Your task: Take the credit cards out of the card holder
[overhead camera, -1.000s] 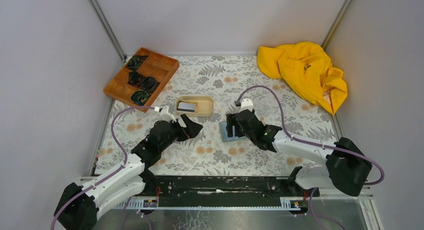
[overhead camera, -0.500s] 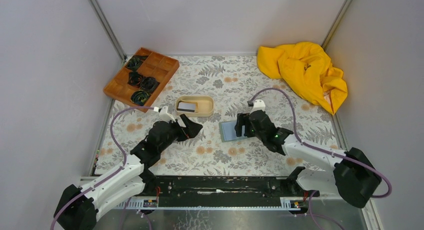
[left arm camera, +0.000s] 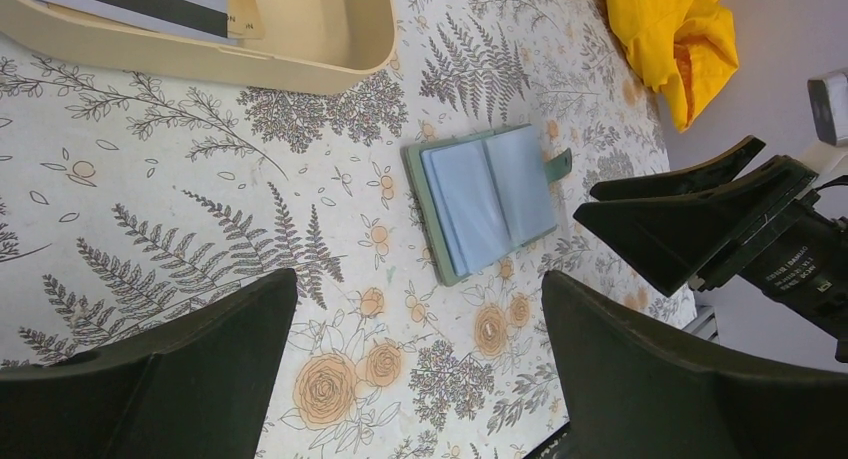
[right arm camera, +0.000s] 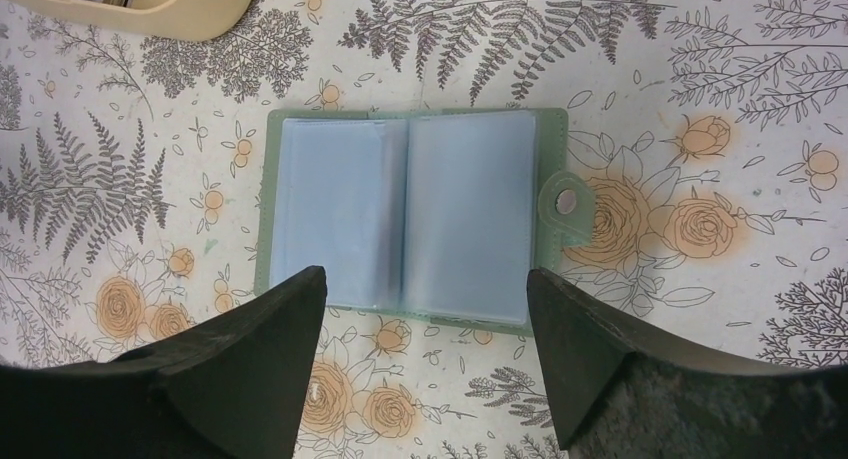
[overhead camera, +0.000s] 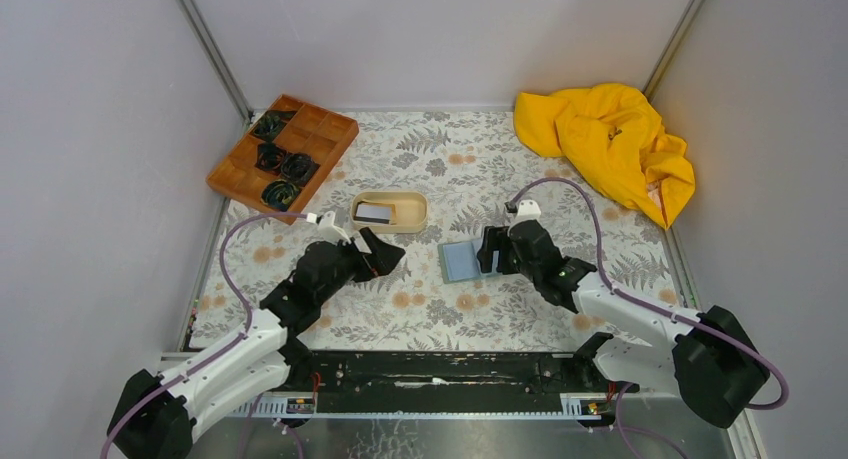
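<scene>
The card holder (overhead camera: 462, 262) lies open and flat on the floral cloth, with light blue sleeves, a green edge and a snap tab to the right (right arm camera: 410, 219). A whitish credit card with a dark stripe (overhead camera: 374, 212) lies in the beige oval tray, and a tan card (left arm camera: 245, 9) rests beside it. My right gripper (overhead camera: 490, 251) hovers over the holder, open, jaws empty at its near edge (right arm camera: 425, 274). My left gripper (overhead camera: 385, 253) hangs open and empty to the holder's left (left arm camera: 418, 279), below the tray.
The beige oval tray (overhead camera: 413, 211) stands behind and left of the holder. A brown wooden compartment tray (overhead camera: 318, 139) with dark coiled items sits at the back left. A crumpled yellow cloth (overhead camera: 610, 144) fills the back right corner. Grey walls enclose the table.
My right gripper has drawn back to the right but still covers the right part of the card holder, which lies open. The left arm has not moved.
</scene>
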Controlling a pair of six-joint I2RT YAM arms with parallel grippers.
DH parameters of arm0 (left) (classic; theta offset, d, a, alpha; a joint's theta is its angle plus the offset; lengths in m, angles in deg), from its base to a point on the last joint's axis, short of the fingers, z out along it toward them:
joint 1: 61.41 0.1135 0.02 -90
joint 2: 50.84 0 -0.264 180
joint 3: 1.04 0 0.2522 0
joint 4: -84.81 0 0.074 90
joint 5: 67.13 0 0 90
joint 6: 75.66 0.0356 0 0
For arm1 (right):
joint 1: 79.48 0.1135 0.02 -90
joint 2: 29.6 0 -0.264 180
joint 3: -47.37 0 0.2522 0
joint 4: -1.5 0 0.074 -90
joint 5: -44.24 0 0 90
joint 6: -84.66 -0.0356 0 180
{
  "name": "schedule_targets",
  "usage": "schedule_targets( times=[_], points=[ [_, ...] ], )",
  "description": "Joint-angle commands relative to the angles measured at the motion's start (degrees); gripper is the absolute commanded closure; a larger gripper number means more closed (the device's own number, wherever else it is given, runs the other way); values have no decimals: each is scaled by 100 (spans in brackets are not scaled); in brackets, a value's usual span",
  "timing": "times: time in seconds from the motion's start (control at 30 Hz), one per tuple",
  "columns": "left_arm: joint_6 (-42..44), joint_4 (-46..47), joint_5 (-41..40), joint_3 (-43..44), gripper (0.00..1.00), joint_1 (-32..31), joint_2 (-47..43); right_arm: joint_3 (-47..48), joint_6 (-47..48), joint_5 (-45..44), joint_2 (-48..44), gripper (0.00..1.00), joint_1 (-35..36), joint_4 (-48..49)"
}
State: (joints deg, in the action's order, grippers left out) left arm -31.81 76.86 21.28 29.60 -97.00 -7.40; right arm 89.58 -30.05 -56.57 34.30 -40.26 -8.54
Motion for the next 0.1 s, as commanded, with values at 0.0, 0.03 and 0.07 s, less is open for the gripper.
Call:
schedule_targets(
  times=[0.0, 0.03, 0.07],
  points=[
    [129, 1, -168, -15, 0, -23, -122, -6, 19, 101, -7, 20, -38, 201],
    [139, -13, -177, -10, 0, -18, -137, -6, 21, 101, -13, 20, -38, 200],
    [141, -11, -177, -14, 0, -18, -150, -8, 27, 97, -24, 20, -42, 186]
  ],
)
